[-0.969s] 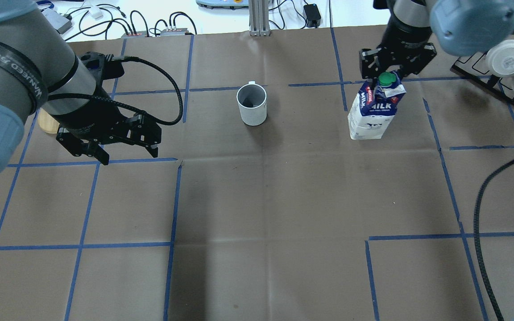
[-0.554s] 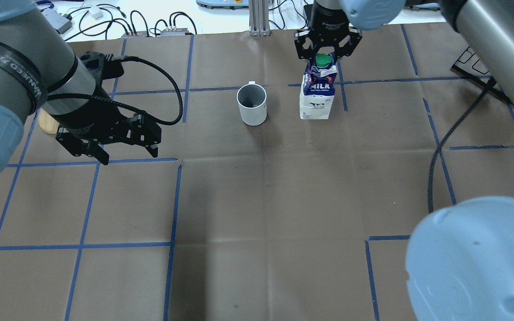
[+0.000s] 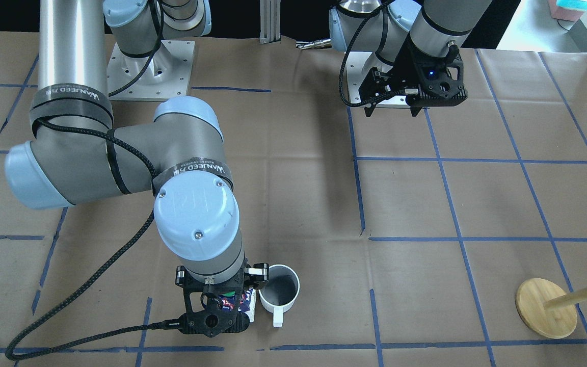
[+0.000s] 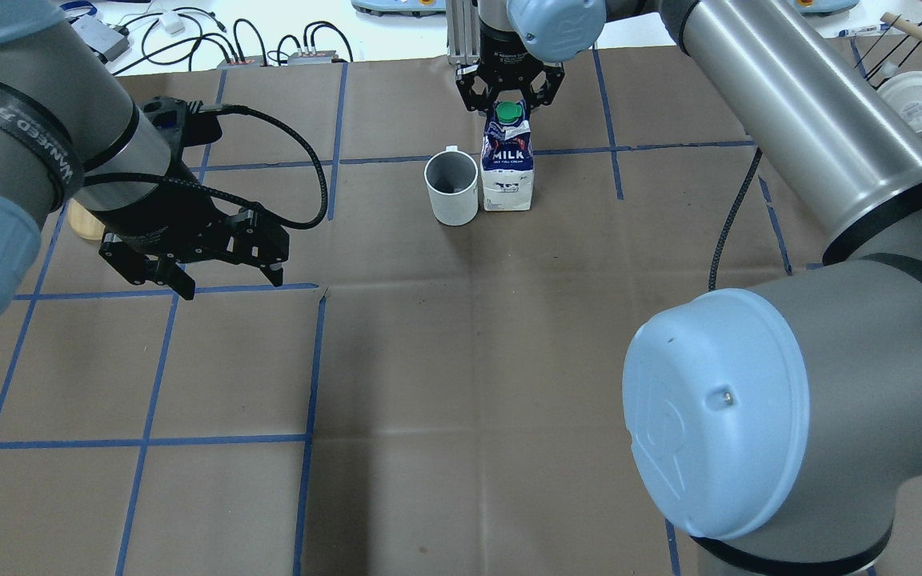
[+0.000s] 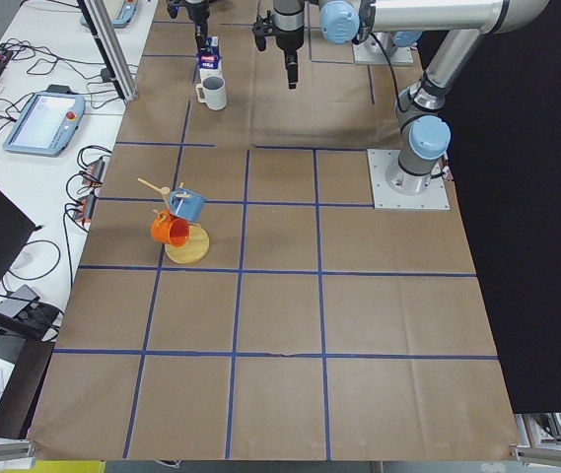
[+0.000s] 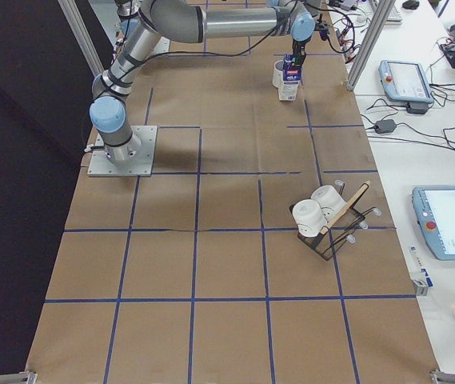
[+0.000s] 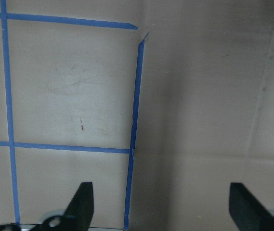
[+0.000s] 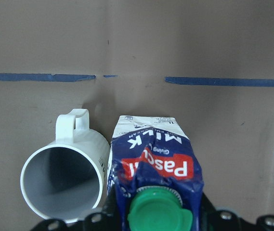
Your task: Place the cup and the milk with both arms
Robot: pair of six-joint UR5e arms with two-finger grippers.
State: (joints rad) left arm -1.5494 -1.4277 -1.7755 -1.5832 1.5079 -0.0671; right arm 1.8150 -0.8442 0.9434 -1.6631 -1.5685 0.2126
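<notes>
The white cup stands upright at the far middle of the table, handle turned away from the robot. The milk stands upright right beside it, touching or nearly touching. My right gripper is shut on the carton's gable top, at the green cap. The right wrist view shows the milk and the cup side by side below it. The front view shows that gripper over the carton, next to the cup. My left gripper is open and empty, well left of the cup, its fingers wide apart over bare paper.
A wooden mug stand with a blue and an orange mug is at the table's left end. A black rack with white cups is at the right end. The right arm's elbow hangs over the near right. Blue tape lines grid the brown paper.
My right gripper has carried the milk leftward across the far table, from well right of the cup to right beside it. The left arm and the cup have not moved.
</notes>
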